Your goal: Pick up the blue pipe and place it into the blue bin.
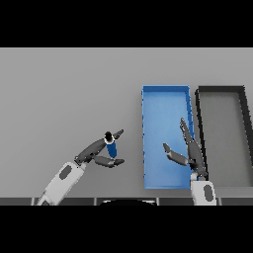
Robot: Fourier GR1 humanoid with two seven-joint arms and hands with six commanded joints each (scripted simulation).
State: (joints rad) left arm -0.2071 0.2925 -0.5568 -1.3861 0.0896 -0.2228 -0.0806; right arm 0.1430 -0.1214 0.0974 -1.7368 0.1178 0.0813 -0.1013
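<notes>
- Grey surface (64, 99) runs across the whole view; its left and far parts lie bare, giving wide open room to the left of the bins.
- Blue bin (147, 148) lies right of centre, long side running away from the robot, its near edge close to the surface's front edge. Its floor shows bare apart from the robot hand above it.
- Black bin (222, 90) lies just beside the blue bin on the right, their long walls nearly touching; its right wall reaches the view's right edge.
- Left robot hand (99, 153) comes in from the lower left and sits left of the blue bin, with a strip of bare surface between it and the bin's left wall.
- Left robot hand is still open around the blue pipe (111, 147): fingers lie behind it and the thumb is in front.
- Blue pipe stands roughly upright between the open fingers and thumb, its dark open end on top; whether its lower end touches the surface cannot be told.
- Right robot hand (191, 155) comes in from the lower edge, over the blue bin's right wall, fingers straight and spread apart, thumb out to the left over the bin floor; it holds nothing.
</notes>
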